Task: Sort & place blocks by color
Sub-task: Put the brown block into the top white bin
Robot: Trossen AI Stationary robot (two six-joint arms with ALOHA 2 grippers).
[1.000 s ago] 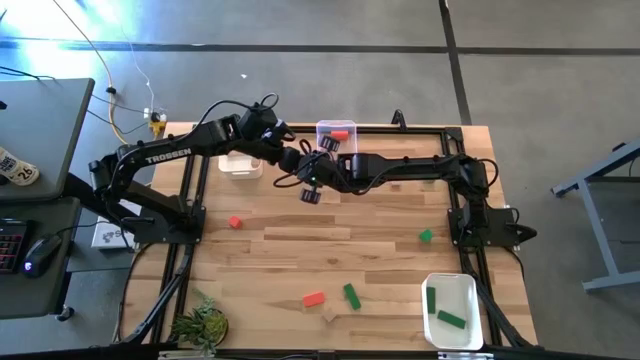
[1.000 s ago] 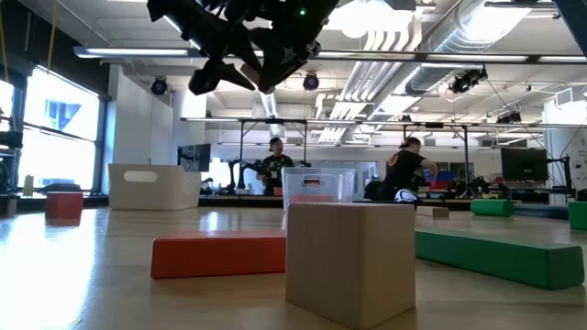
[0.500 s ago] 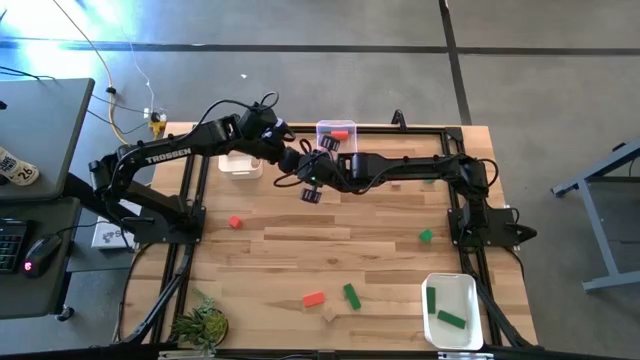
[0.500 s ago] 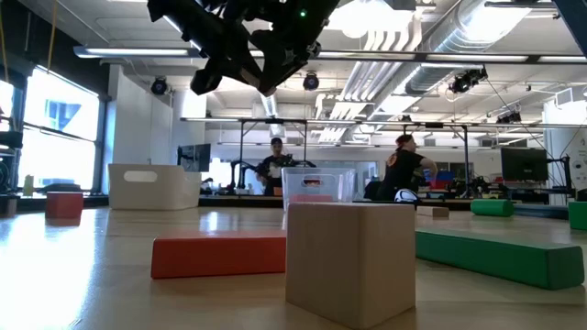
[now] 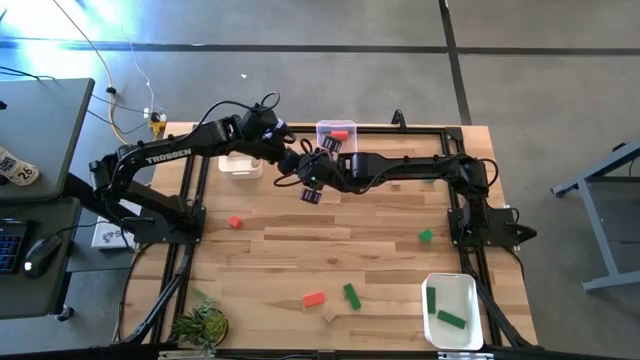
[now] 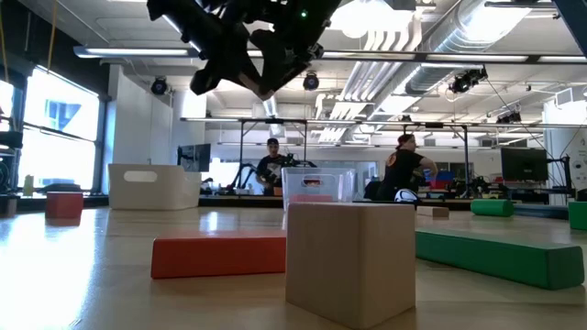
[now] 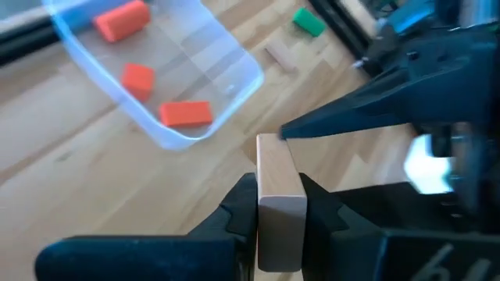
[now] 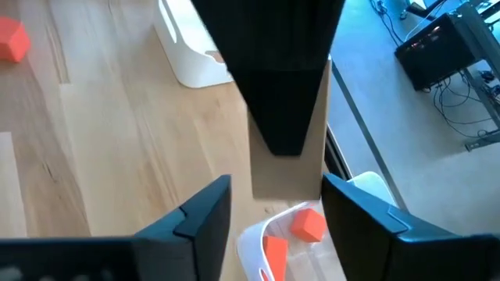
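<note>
Above the far middle of the worktop (image 5: 300, 235), my two arms meet nose to nose, just in front of the clear bin (image 5: 337, 133) that holds three red blocks (image 7: 186, 113). My left tool (image 7: 279, 212) is clamped on a pale wood block (image 7: 279, 204), which stands upright between its two dark fingers (image 7: 241, 215). My right tool (image 8: 276, 204) faces it from the other side with its fingers (image 8: 205, 209) spread apart on either side of that same block; they do not touch it. In the high view the two tools (image 5: 303, 167) sit so close together that I cannot separate them there, and the block itself is hidden.

Beside the clear bin, under my left arm, sits a white bin (image 5: 240, 164). Loose on the worktop lie a red cube (image 5: 235, 222) toward the left side, a small green cube (image 5: 426, 236) toward the right, and near the front edge a red bar (image 5: 314, 298), a green bar (image 5: 351, 295) and a pale cube (image 5: 328, 314) close together. At the front right corner another white bin (image 5: 450, 312) holds two green bars (image 5: 450, 320). A small plant (image 5: 200, 324) stands at the front left corner.
</note>
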